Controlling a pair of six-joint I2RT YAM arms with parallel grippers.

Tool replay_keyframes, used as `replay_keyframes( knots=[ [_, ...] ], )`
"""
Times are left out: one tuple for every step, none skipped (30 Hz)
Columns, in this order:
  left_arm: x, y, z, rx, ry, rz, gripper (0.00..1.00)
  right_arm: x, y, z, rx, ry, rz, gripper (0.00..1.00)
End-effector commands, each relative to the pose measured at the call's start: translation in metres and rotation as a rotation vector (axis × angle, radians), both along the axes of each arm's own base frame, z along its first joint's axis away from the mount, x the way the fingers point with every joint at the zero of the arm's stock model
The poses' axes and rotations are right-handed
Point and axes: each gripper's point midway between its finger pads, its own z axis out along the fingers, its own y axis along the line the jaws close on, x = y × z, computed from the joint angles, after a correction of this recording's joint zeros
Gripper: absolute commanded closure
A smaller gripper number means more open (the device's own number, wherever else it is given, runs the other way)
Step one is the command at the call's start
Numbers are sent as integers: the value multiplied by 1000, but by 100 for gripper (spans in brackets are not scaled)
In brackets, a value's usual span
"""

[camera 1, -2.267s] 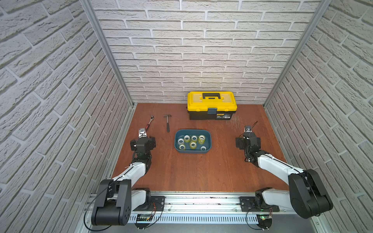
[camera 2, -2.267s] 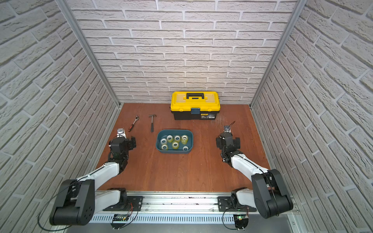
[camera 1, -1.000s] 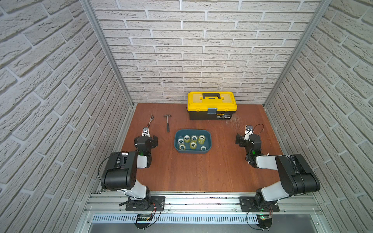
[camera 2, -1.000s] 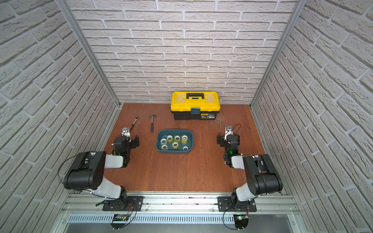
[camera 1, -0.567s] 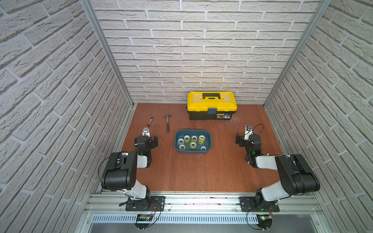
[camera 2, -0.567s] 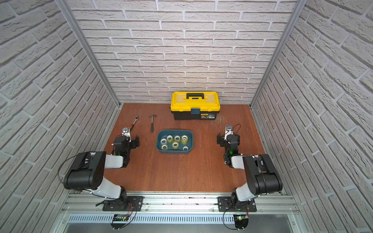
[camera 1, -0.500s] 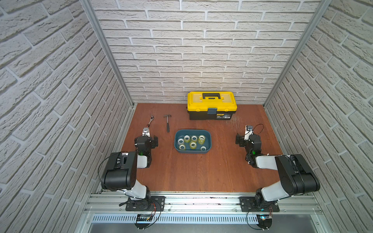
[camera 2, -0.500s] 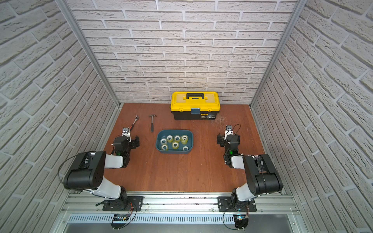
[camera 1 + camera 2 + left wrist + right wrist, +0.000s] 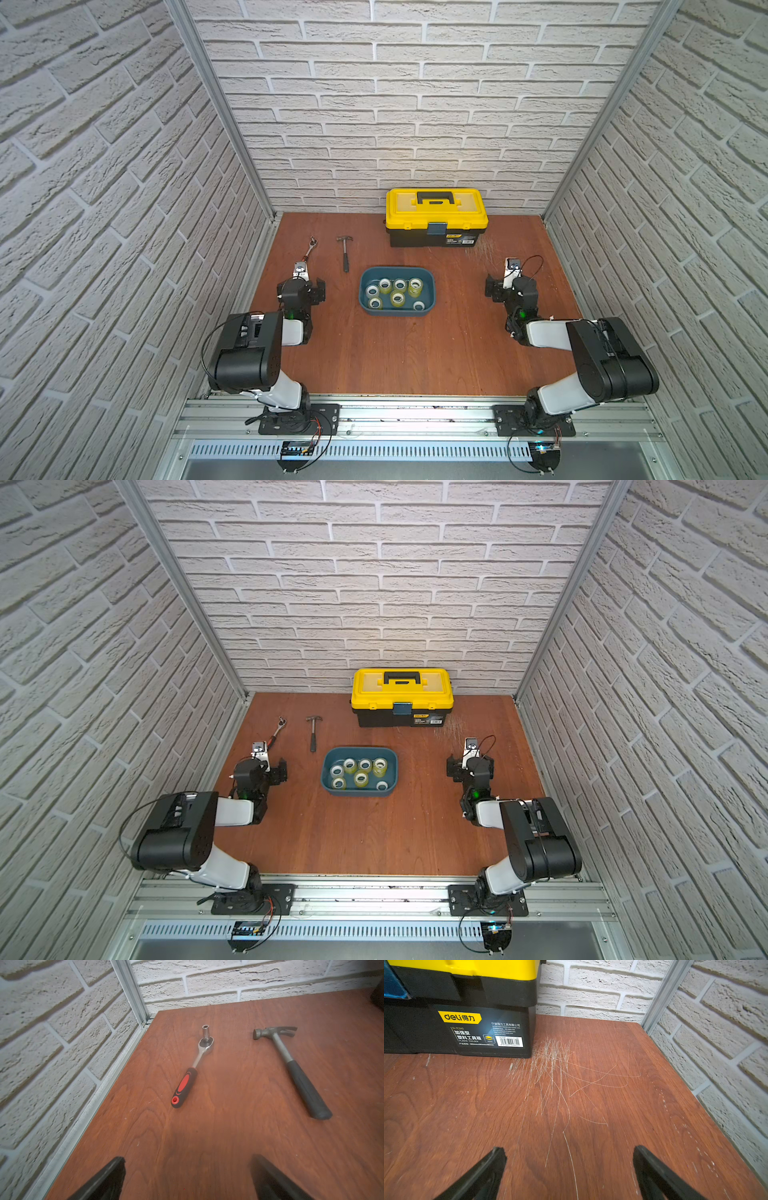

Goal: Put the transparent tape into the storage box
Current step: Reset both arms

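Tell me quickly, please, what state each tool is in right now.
Left tool: open, holding nothing.
Right tool: open, holding nothing.

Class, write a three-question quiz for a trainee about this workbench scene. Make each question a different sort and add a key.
1. True or false: the left pincer grips a roll of transparent tape.
2. Which lies nearest the left pincer? A hammer; B ratchet wrench; C toolbox.
3. Fill in: the tape rolls lie inside the ____.

Key: 1 false, it is open and empty; 2 B; 3 storage box.
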Motion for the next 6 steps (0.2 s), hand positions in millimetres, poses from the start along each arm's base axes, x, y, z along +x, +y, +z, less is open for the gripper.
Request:
replay_keyframes(
  knots=[
    [7, 2, 10, -18, -35, -2, 2, 2, 1, 8, 8, -42, 3, 1],
    [6, 2, 10, -18, -33, -1, 2, 2, 1, 8, 7, -42, 4, 1],
    [7, 2, 10, -18, -36, -1, 2, 2, 1, 8, 7, -42, 4, 1],
    [6, 2, 10, -17, -35, -1, 2, 2, 1, 8, 8, -43, 4, 1],
    [6, 2, 10, -18, -37, -2, 2, 2, 1, 7, 7, -42, 4, 1],
    [6, 2, 10, -18, -37, -1, 2, 2, 1, 8, 7, -42, 4, 1]
  ],
)
